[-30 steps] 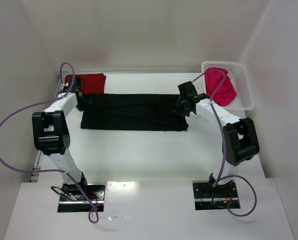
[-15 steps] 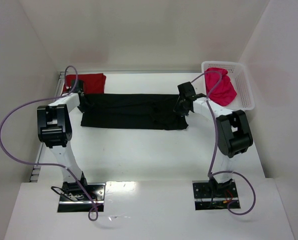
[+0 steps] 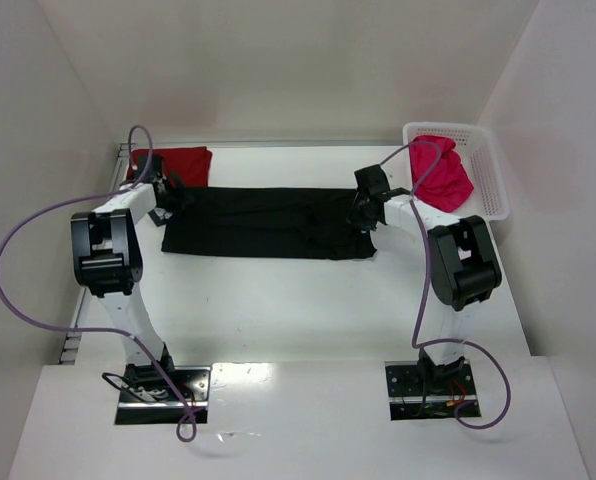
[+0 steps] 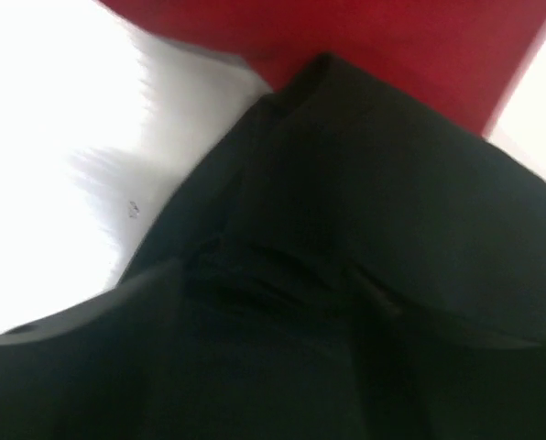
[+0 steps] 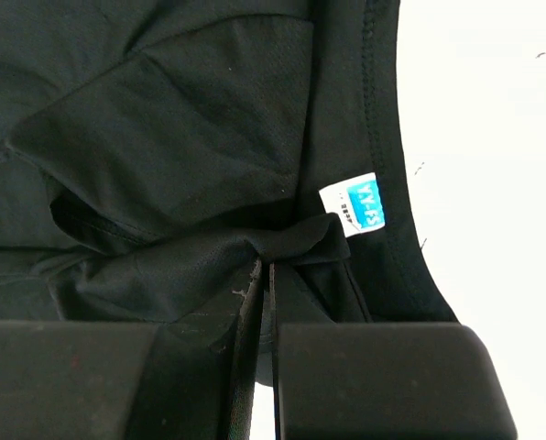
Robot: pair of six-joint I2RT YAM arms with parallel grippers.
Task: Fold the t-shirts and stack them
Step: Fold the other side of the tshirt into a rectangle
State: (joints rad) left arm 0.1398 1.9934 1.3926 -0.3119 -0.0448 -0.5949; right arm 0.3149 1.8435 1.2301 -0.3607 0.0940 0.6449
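The black t-shirt [image 3: 268, 225] lies as a long folded strip across the far middle of the table. My left gripper [image 3: 170, 192] is over its left end. The left wrist view shows black cloth [image 4: 365, 229] very close and the dark red t-shirt [image 4: 392, 46] beyond it, with no fingers visible. My right gripper [image 3: 363, 213] is at the strip's right end. Its jaws [image 5: 265, 266] stand almost together, pinching a bunched fold of the black t-shirt [image 5: 163, 110] near the white and blue label [image 5: 354, 203]. The dark red t-shirt [image 3: 178, 163] lies folded at the far left.
A white mesh basket [image 3: 495, 180] stands at the far right with the pink-red t-shirt [image 3: 443, 178] heaped in it. White walls close in the table on the left, back and right. Purple cables loop off both arms.
Both arms have drawn their elbows in toward the table's middle. The left gripper has shifted slightly right over the shirt's left end. The black strip has barely moved.
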